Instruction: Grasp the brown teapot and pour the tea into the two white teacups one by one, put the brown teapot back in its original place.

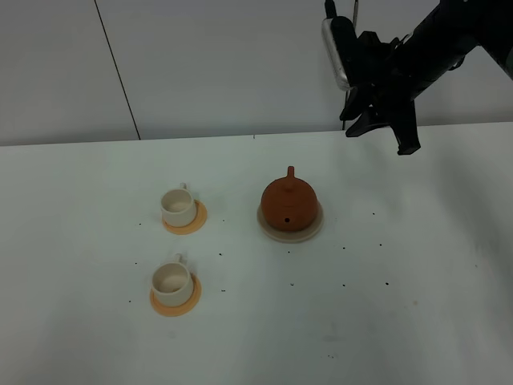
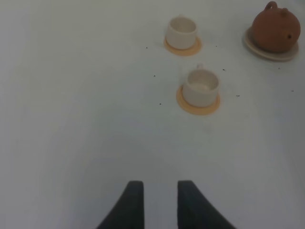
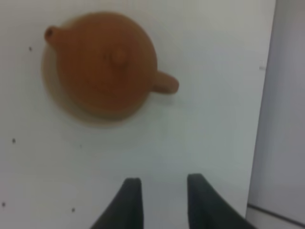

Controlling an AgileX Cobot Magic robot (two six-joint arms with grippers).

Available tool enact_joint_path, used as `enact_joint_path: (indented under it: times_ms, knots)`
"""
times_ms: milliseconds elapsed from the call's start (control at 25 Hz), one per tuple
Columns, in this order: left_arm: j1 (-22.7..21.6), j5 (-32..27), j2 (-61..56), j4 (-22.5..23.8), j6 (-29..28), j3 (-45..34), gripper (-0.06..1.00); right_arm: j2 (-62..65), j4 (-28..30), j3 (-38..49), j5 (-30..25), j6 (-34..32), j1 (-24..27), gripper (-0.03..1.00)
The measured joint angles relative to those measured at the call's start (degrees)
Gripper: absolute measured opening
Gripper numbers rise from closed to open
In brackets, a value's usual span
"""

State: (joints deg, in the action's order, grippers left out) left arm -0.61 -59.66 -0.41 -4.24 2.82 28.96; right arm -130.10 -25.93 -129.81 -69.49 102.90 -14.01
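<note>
Your right gripper (image 3: pixel 162 183) hangs empty, jaws partly apart, at one o'clock from the brown teapot (image 1: pixel 289 202), which sits on its saucer (image 1: pixel 315 229). The far teacup (image 1: pixel 178 207) at nine o'clock and the near teacup (image 1: pixel 171 279) at eight look unfilled, so the grasp and both pours seem yet to do.

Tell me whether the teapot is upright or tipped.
Upright: the brown teapot sits level on the beige saucer, with its lid on top.

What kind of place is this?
Likely a robot lab test bench: a bare white table, plain wall panels, a black robot arm, and a staged teapot with two cups.
</note>
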Motion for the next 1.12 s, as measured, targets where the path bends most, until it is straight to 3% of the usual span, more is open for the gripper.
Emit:
enact_joint_path:
  times_ms: [320,760,1120]
  knots:
    - [0.0,0.0,0.0,0.0,0.0,0.0,0.24,0.0,-0.4,-0.1,0.0,12.9,-0.1,0.01]
    - [0.0,0.0,0.0,0.0,0.0,0.0,0.24,0.0,0.5,-0.1,0.0,13.8,-0.1,-0.01]
    - [0.0,0.0,0.0,0.0,0.0,0.0,0.24,0.0,20.6,-0.1,0.0,14.1,-3.2,-0.01]
